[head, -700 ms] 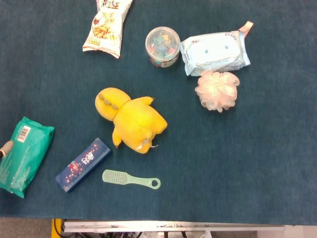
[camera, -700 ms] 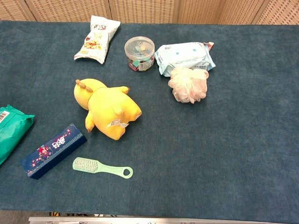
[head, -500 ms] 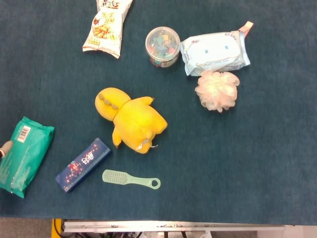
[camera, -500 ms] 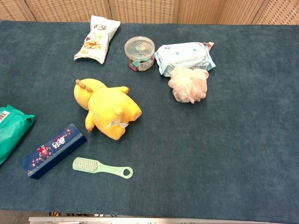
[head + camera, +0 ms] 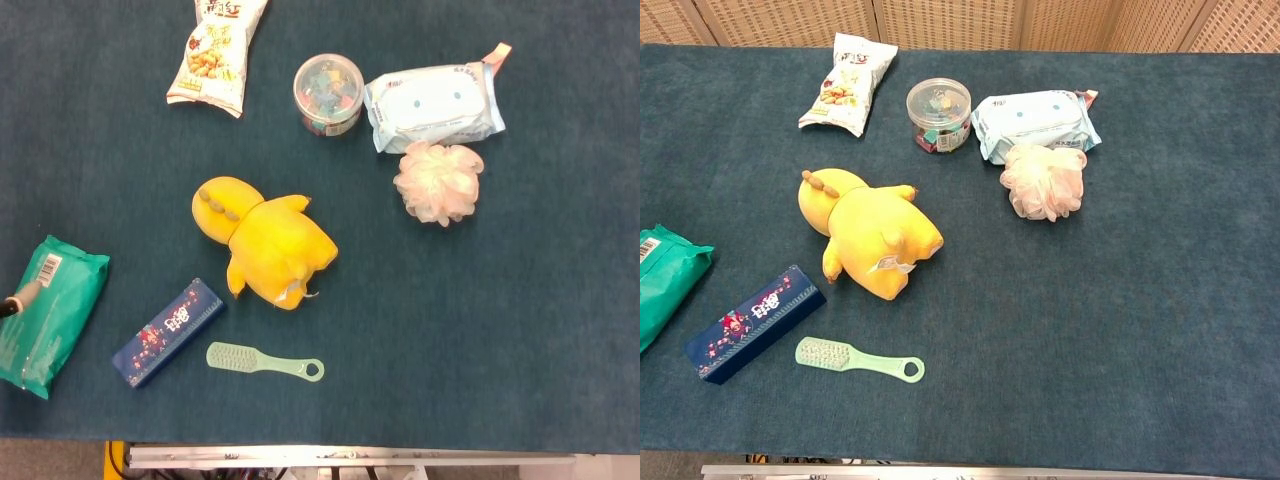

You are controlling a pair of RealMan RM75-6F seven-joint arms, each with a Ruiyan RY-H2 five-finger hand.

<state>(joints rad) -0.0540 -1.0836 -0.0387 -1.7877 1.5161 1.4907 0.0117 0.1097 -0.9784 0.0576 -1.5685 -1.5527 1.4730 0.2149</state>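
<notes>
Mostly dark blue carpeted table (image 5: 1160,300); wicker panels (image 5: 940,20) behind; left hand (image 5: 20,300) fingertip above green pack (image 5: 45,315), hand open and empty.

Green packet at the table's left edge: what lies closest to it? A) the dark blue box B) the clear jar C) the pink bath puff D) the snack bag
A: the dark blue box lies just right of the green packet, while the other three sit along the table's far side.

Dark blue carpeted table (image 5: 1140,300), woven wicker panels (image 5: 950,22) behind (light wood frames), even light
</notes>
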